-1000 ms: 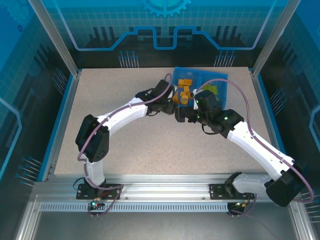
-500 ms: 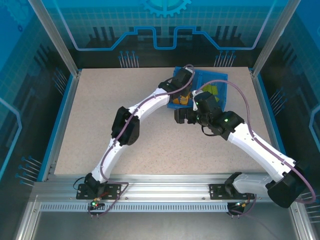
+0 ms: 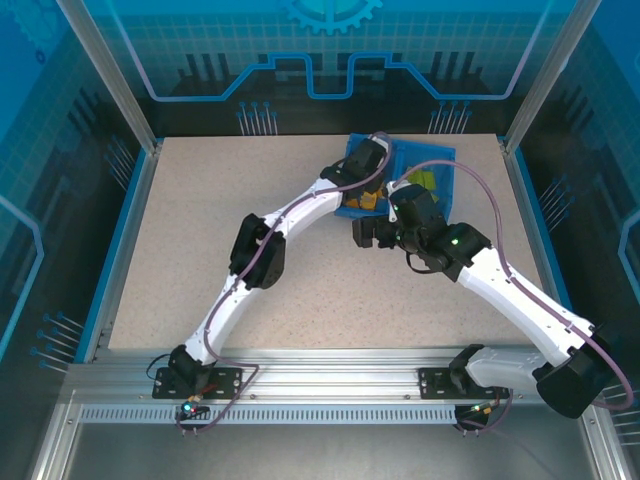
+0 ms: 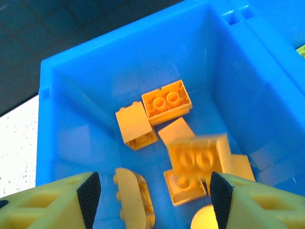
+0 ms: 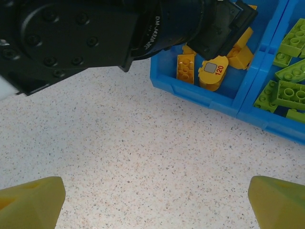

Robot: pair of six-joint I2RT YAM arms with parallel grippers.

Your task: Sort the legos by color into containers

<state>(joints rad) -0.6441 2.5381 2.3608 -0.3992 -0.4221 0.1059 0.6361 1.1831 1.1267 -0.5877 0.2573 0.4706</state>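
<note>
L fingers [image 4: 45,202] spread over orange legos [image 4: 167,101] mid-frame in tray [image 4: 95,62], R fingers [image 5: 29,200] spread over counter [image 5: 143,157]; legos prob. light, stiff, slick, so pinch flat sides.

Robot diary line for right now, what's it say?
left gripper: open over orange legos | right gripper: open over table | lime legos: right compartment
</note>
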